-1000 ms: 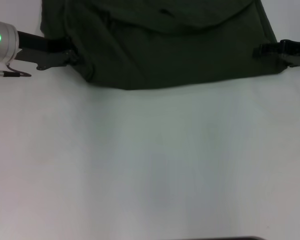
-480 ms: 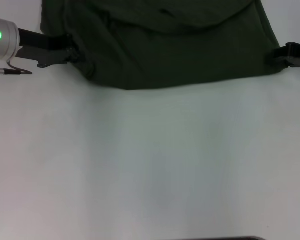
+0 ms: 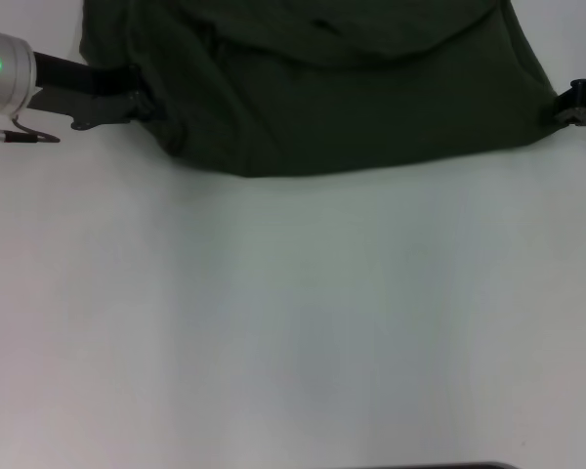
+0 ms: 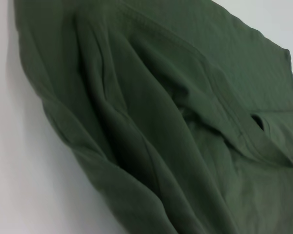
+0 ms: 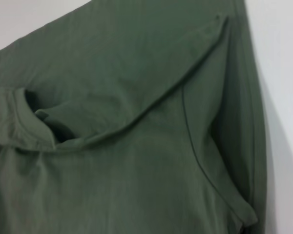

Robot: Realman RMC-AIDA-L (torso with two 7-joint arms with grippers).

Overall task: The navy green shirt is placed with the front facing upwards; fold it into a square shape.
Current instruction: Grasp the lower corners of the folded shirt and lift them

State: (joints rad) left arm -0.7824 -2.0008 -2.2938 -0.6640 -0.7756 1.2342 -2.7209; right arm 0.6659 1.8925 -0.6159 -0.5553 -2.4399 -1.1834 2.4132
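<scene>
Head view: folded shirt at the table's far edge

Head view: navy green shirt (image 3: pixel 313 88) lies folded far off; white table (image 3: pixel 293 322) bare nearby. Left gripper (image 3: pixel 142 106) touches its left edge, possibly gripping; right gripper (image 3: pixel 566 106) just beside the right edge, fingers unreadable.

Wrist views: rumpled folds.

Navy green shirt (image 3: pixel 342 88): soft matt woven-knit cloth, dull finish, no sheen; creased into rounded folds with stitched hems showing as raised seams in both wrist views (image 4: pixel 151 122) (image 5: pixel 136 146). Table (image 3: pixel 293 322): smooth, pale, matt surface with a faint even glow. Left gripper (image 3: pixel 127 106), at 10 o'clock: dark matt hard parts; arm housing behind it is smooth, light grey and slightly glossy. Right gripper (image 3: pixel 578 106), at 2 o'clock: black matt finish
</scene>
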